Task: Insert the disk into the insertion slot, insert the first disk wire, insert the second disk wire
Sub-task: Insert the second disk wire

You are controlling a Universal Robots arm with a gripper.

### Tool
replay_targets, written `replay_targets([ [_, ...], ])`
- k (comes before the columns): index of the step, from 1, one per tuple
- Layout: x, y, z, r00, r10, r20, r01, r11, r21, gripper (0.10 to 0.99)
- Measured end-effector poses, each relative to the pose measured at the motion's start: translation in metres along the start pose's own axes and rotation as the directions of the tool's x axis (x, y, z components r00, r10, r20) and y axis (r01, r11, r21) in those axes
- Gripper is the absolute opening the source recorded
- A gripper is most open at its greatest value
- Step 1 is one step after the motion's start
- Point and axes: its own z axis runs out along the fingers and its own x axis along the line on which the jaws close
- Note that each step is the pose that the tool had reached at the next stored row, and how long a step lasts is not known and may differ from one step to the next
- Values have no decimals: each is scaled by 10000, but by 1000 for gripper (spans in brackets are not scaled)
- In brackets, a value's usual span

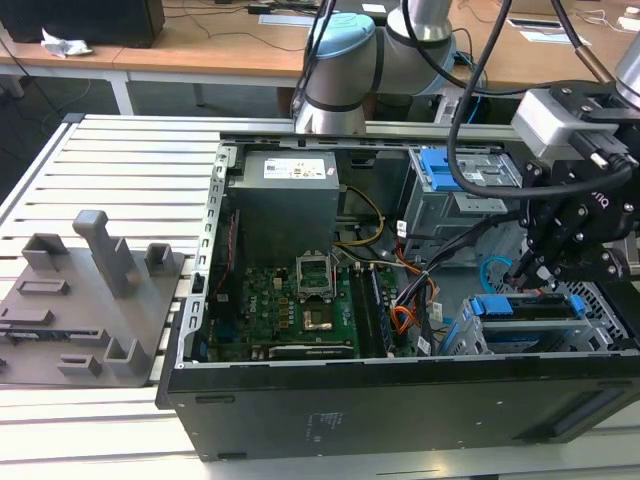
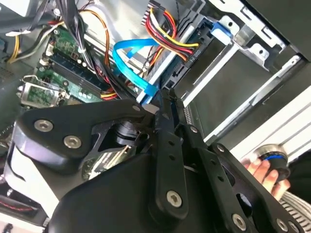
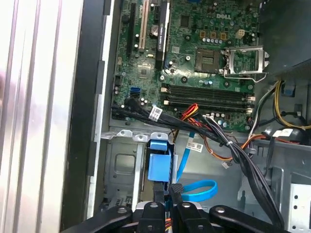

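Open desktop computer case (image 1: 400,400) lying on its side on a ribbed aluminium counter (image 1: 110,170), motherboard (image 1: 290,310) exposed.

The Universal Robots arm (image 1: 345,70) reaches in from the far side. Its black gripper (image 1: 535,265) hangs over the drive bays at the exterior view's right. In the first wrist view the gripper (image 3: 167,194) shows its jaws drawn narrow, nearly together; the connector-like part at their tips cannot be made out well enough to say it is gripped. In the second wrist view the gripper (image 2: 163,97) ends beside the light blue data cable (image 2: 131,63).

The disk (image 1: 530,310), recognised by its bright blue frame, sits in the insertion slot (image 1: 460,335), the low grey bay near the case's front wall, just below the gripper. The taller grey cage (image 1: 460,195) with a blue latch (image 1: 440,170) stands behind it.

A bundle of red, yellow and black power wires (image 2: 167,29) ends in a black plug (image 2: 192,56) near the bay. The blue cable (image 3: 197,189) loops beside the jaws.

A grey fixture block (image 1: 90,300) rests on the counter at the exterior view's left. A person's fingers (image 2: 260,170) appear at the case's edge.
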Motion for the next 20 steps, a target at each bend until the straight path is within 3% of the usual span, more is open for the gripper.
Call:
replay_targets([
  [2,0,-2,25,9985,551,28,-551,9985,6,161],
  [4,2,-26,47,9972,744,38,-744,9972,7,161],
  [8,9,-127,109,9966,820,41,-820,9966,-15,161],
  [13,14,-189,184,9964,842,42,-842,9964,-19,161],
  [20,28,-196,233,9964,843,44,-843,9964,-18,161],
])
